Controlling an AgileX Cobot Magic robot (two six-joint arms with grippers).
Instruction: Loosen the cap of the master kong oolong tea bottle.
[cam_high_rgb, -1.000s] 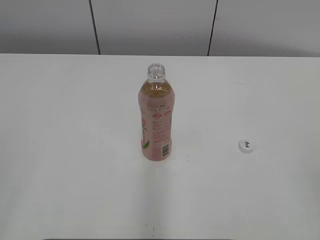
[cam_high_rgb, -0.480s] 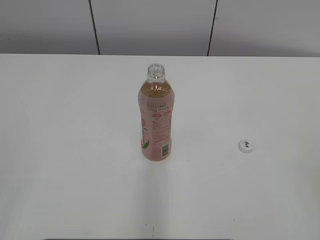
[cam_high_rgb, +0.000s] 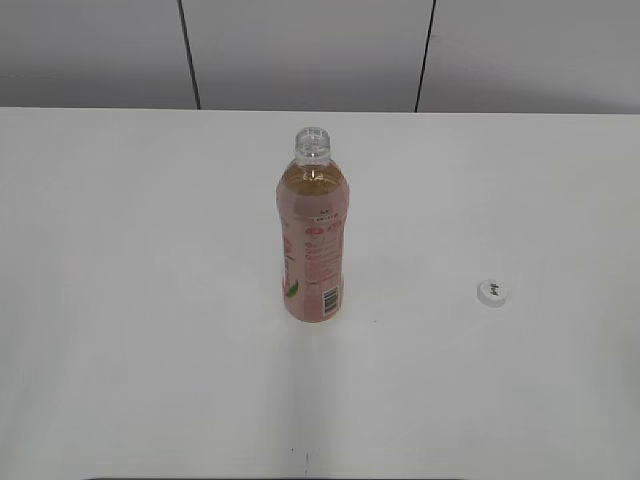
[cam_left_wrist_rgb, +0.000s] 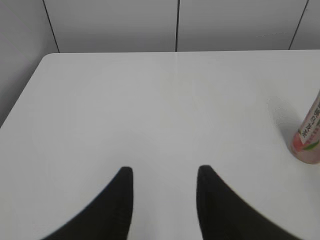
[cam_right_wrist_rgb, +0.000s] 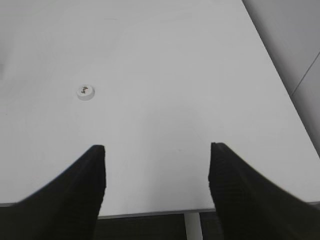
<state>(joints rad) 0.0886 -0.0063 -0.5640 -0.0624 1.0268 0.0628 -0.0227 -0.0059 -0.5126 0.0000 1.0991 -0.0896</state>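
The master kong oolong tea bottle (cam_high_rgb: 313, 235) stands upright mid-table, pink label, amber tea, its clear threaded neck bare. Its lower part shows at the right edge of the left wrist view (cam_left_wrist_rgb: 308, 140). The white cap (cam_high_rgb: 492, 292) lies flat on the table to the bottle's right, apart from it; it also shows in the right wrist view (cam_right_wrist_rgb: 85, 92). My left gripper (cam_left_wrist_rgb: 164, 172) is open and empty above bare table, left of the bottle. My right gripper (cam_right_wrist_rgb: 157, 150) is open and empty at the table's near edge, short of the cap. Neither gripper shows in the exterior view.
The white table (cam_high_rgb: 150, 300) ends at a grey panelled wall (cam_high_rgb: 300, 50) behind. The table's near edge (cam_right_wrist_rgb: 150, 214) and a leg show under my right gripper. The table's left corner (cam_left_wrist_rgb: 45, 57) is rounded.
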